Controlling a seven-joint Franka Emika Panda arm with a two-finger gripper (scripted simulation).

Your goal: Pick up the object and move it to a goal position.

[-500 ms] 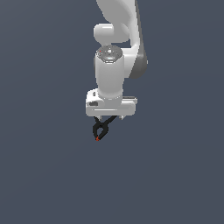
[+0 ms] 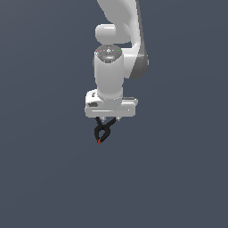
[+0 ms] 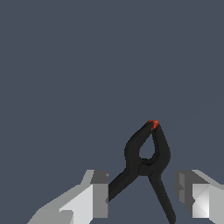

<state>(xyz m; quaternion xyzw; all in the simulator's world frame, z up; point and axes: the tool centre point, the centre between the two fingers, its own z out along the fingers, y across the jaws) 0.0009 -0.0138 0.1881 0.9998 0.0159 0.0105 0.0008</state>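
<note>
plain slate-grey backdrop all around you. your end effector (image 2: 106,120) points down, fingers (image 3: 97,192) spread in the wrist view and the spring clamp (image 2: 103,130) lies on the surface beneath them, so it is not held. its red tip sits at 6 o'clock. white arm (image 2: 120,31) rises toward 12.

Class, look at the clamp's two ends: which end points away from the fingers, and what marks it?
The jaw end of the spring clamp: its red-orange tip points away; the plain black handles run back between the fingers.
</note>
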